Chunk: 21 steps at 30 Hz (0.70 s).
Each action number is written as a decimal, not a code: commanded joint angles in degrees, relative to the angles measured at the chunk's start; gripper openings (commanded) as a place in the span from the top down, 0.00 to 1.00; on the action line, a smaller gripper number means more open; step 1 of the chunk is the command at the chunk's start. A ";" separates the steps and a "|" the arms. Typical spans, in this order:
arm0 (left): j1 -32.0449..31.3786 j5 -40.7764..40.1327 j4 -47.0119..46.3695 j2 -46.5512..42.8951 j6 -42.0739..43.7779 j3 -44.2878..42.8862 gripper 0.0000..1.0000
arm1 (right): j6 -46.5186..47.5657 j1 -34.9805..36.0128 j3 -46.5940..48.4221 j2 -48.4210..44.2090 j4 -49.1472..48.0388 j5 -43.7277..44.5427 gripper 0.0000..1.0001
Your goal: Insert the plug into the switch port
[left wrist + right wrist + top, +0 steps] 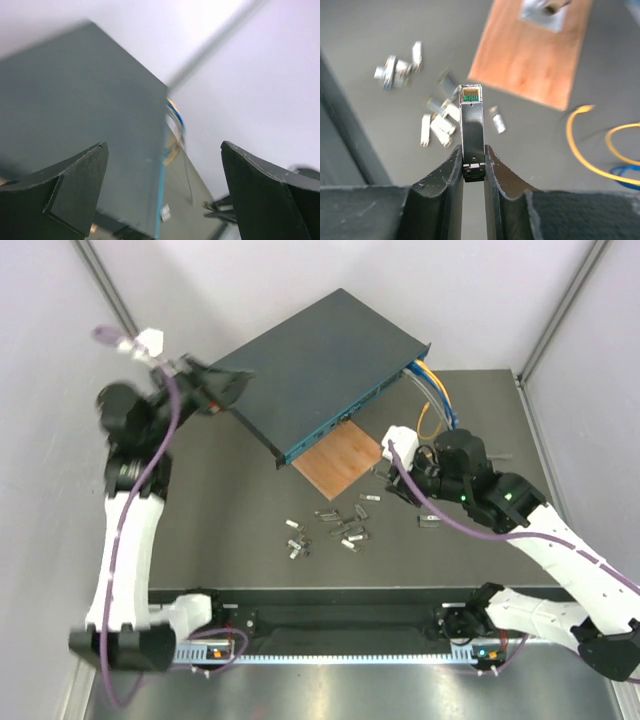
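Currently the right gripper [472, 152] is pinched narrow on the plug [471, 122]. The plug's contact end pokes past the fingertips, up-frame, over the grey table [370, 30]. The left gripper [163, 147] has its fingers spread wide with nothing clamped; can't tell if it touches the switch [320, 355]. The switch sits upper centre in the top view, teal front face [330, 428] toward lower right, brown board [340, 462] just beside it. Loose modules [325, 530] are scattered below centre.

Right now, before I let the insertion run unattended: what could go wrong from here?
1. The right end effector pinches the plug only at its rear end, so it may pivot when it meets the switch.
2. The yellow and blue cables lie close to that arm and could snag.
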<state>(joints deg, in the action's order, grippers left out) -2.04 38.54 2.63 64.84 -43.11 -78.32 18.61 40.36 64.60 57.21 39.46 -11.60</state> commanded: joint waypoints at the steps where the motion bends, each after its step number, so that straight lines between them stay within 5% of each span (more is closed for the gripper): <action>1: 7.30 -4.95 -6.15 -8.83 -11.19 8.87 0.01 | -7.62 -1.07 6.32 2.98 -4.22 6.22 1.00; 8: 12.41 -8.04 -0.53 -15.71 -17.43 24.70 0.01 | -12.54 -1.07 13.96 11.86 -2.73 11.33 1.00; 21: 11.19 4.53 -26.53 -6.31 -29.66 33.41 0.01 | -17.55 -0.98 16.09 19.78 -9.58 18.27 1.00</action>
<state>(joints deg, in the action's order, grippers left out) 9.87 39.94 -11.62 58.41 -69.52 -44.47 3.66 39.86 77.76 76.03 34.46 4.29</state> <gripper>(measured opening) 0.987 0.175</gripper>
